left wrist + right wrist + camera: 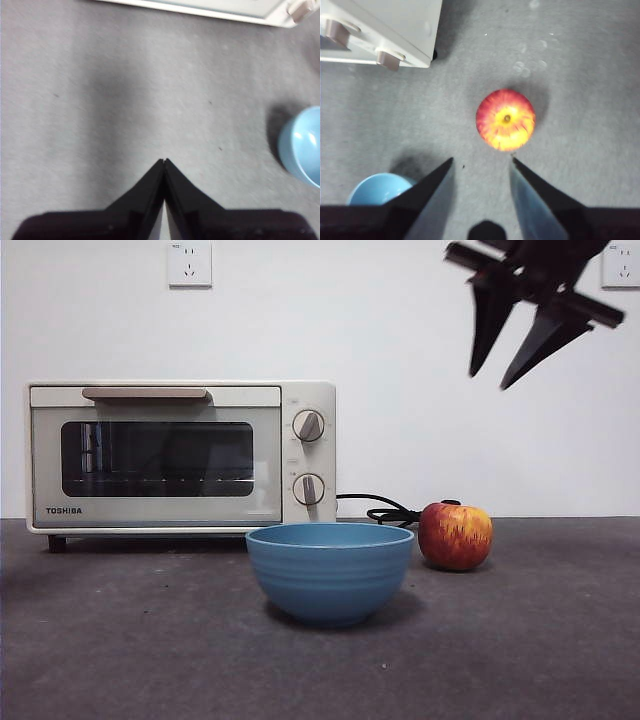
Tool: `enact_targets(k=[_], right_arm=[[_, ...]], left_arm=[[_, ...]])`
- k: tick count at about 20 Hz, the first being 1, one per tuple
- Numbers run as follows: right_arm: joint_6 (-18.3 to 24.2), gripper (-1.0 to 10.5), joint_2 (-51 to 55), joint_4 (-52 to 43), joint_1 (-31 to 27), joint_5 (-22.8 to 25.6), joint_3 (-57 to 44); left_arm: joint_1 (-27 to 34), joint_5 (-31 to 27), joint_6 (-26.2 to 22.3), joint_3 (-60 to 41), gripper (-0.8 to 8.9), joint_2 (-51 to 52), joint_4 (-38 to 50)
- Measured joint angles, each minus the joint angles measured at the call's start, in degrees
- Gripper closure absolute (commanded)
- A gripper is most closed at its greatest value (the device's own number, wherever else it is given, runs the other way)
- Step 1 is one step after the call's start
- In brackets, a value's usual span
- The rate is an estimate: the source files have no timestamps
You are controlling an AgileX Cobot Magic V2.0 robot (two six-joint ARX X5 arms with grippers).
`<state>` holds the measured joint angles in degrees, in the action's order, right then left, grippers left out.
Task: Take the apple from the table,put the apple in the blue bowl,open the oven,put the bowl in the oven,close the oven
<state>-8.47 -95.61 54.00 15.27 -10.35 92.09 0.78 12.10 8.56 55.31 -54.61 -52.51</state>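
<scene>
The red-and-yellow apple (455,535) rests on the dark grey table (540,640), to the right of the blue bowl (330,571) and a little farther back. The bowl is empty. My right gripper (493,381) hangs open high above the apple. In the right wrist view the apple lies beyond its fingertips (482,160) and a little to the right, well apart from them. The cream oven (180,455) stands at the back left with its door shut. My left gripper (164,161) is shut, empty, over bare table, with the bowl (302,145) off to one side.
A black power cable (385,510) lies coiled behind the bowl, between the oven and the apple. A white wall with two sockets (190,263) closes off the back of the table.
</scene>
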Motion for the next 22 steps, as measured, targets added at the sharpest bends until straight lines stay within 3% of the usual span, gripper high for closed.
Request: enact_targets(k=[2,7,13,22], right_arm=[[0.37,7.4,-3.17,0.42,1.42,1.86,2.54],[0.85,3.4,-9.05,0.13,2.78,4.61,4.76],[1.25,3.4,-14.75,-0.81,2.67,10.38,4.94],[1.22,3.4,-20.63,-7.08,2.71,10.60,4.96]], left_arm=[[0.00,2.03,-0.17,0.00,8.18,-0.02,-1.05],[-1.18,3.39,-1.62,0.00,8.18,-0.02,-5.42],[-4.81,4.09,-2.99,0.00,8.18,-0.02,-8.09],[-9.05,6.12,-2.95,0.00,8.17,-0.02,-7.87]])
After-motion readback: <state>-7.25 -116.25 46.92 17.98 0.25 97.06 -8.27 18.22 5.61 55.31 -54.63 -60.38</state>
